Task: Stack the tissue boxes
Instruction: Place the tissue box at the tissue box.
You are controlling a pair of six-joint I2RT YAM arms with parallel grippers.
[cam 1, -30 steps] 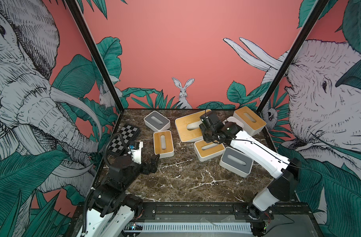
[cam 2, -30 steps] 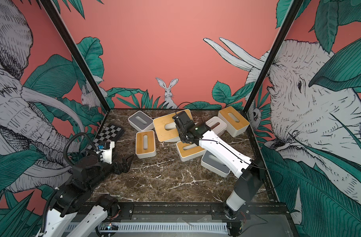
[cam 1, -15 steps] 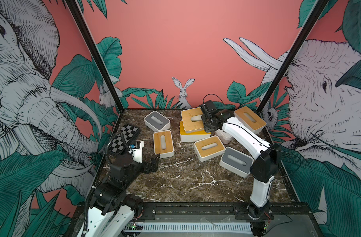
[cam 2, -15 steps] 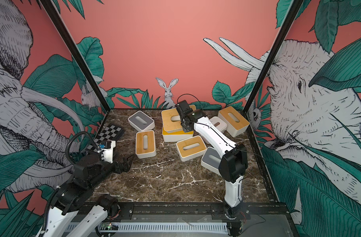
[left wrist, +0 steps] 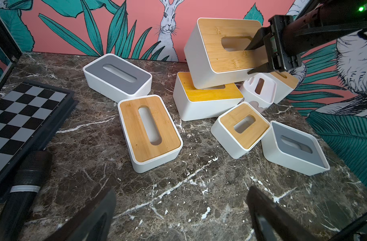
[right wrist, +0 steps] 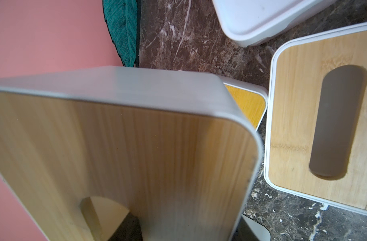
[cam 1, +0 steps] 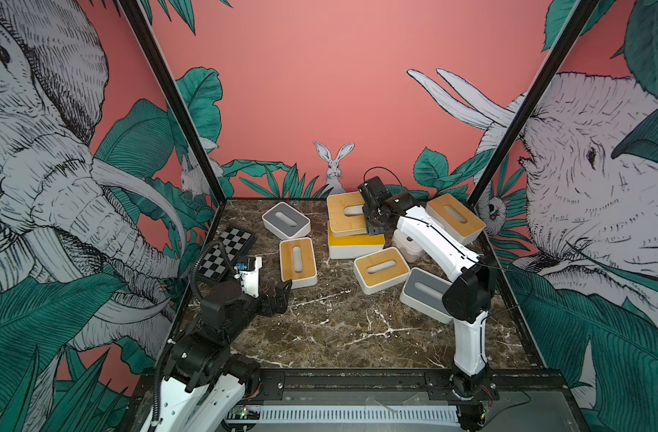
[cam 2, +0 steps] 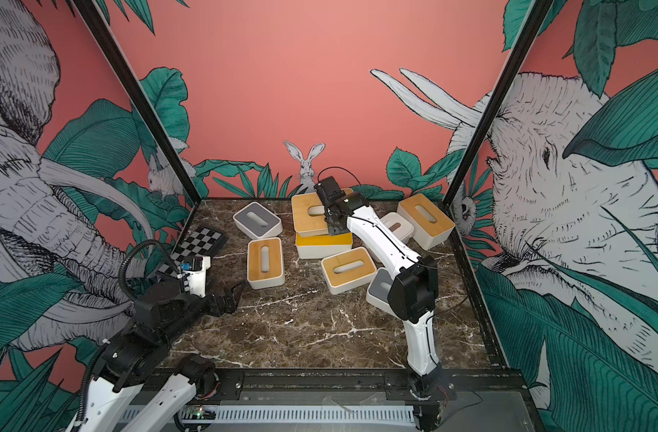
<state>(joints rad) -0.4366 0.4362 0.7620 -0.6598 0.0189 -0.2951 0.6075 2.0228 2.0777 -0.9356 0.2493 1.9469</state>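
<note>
Our right fingers (left wrist: 256, 42) clamp the tilted bamboo box (left wrist: 222, 46), left fingers (left wrist: 266, 217) apart; we'd level it over the lower box (left wrist: 209, 100) first.

2 white arms (cam 1: 432, 235) with black joints, black jaws, thin black cables.

Bright even light, soft shadows — right wrist close-up blurred, wide-angle edges
</note>
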